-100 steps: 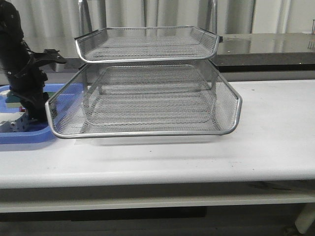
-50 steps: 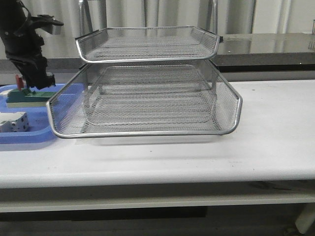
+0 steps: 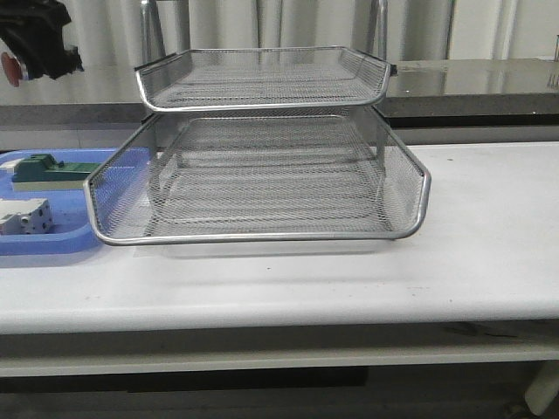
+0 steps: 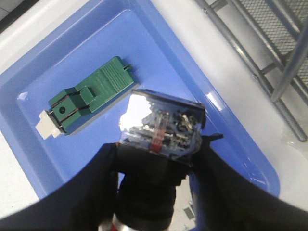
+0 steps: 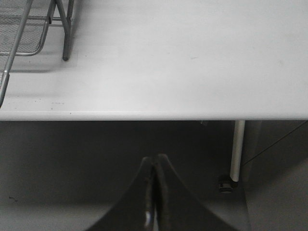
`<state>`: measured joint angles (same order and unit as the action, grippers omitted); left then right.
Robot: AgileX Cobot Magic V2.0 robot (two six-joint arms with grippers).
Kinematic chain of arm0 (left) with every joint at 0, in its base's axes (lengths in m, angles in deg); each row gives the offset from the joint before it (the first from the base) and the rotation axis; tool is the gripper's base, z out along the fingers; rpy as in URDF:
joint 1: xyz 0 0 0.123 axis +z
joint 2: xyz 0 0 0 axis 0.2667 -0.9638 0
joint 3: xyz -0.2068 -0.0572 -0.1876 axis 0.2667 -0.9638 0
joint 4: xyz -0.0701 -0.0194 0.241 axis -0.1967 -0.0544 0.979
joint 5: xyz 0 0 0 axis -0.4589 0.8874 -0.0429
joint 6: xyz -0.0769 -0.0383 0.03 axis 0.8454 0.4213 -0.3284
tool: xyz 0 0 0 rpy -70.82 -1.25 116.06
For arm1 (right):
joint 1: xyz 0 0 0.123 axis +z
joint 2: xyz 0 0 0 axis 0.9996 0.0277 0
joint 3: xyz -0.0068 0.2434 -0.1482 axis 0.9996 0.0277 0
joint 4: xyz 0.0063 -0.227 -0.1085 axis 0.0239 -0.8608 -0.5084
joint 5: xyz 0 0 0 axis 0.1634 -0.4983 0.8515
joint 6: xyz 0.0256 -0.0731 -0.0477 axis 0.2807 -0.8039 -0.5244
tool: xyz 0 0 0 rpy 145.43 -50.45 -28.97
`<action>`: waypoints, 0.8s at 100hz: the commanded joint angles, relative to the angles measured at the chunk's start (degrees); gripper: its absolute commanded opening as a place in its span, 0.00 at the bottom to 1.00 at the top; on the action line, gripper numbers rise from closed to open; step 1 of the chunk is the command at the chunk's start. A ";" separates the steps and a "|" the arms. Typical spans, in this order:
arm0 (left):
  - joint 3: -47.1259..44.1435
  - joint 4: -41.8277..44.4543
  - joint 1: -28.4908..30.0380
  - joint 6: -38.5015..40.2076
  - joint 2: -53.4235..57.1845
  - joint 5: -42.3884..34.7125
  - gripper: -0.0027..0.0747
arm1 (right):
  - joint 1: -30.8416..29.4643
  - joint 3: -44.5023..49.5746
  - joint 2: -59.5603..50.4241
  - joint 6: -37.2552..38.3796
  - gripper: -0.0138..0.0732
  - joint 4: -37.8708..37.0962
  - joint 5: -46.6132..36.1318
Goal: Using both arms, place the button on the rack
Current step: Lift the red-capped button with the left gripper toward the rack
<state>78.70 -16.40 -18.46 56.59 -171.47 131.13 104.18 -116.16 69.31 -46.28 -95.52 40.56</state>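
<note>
My left gripper (image 3: 39, 48) is high at the far left, level with the top tier of the rack (image 3: 262, 140), and is shut on the button (image 3: 10, 67), whose red cap points left. In the left wrist view the gripper (image 4: 159, 154) clamps the button's black body (image 4: 154, 168), and its clear rear block (image 4: 161, 125) sticks out past the fingertips above the blue tray (image 4: 159, 48). The silver wire-mesh rack stands mid-table; two tiers show. My right gripper (image 5: 155, 161) is shut and empty, above the level of the table top, and does not show in the front view.
The blue tray (image 3: 44, 240) lies left of the rack and holds a green block (image 3: 39, 170) and a white breaker (image 3: 22, 216). The green block also shows in the left wrist view (image 4: 91, 101). The rack's corner leg (image 5: 65, 33) shows in the right wrist view.
My left arm has risen from the blue tray to the upper left, carrying the button up with it. The green block and white breaker are now uncovered.
</note>
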 commanded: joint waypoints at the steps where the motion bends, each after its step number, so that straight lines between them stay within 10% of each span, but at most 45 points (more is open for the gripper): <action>1: -1.96 -2.17 -1.11 0.82 7.58 0.75 0.01 | -0.09 -1.49 0.11 -0.12 0.08 -1.76 -2.96; 80: -16.27 -3.09 -28.65 0.82 19.63 0.75 0.01 | -0.09 -1.49 0.11 -0.12 0.08 -1.76 -2.96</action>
<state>61.06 -18.62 -44.42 56.81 -153.93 131.26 104.18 -116.16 69.31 -46.28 -95.52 40.56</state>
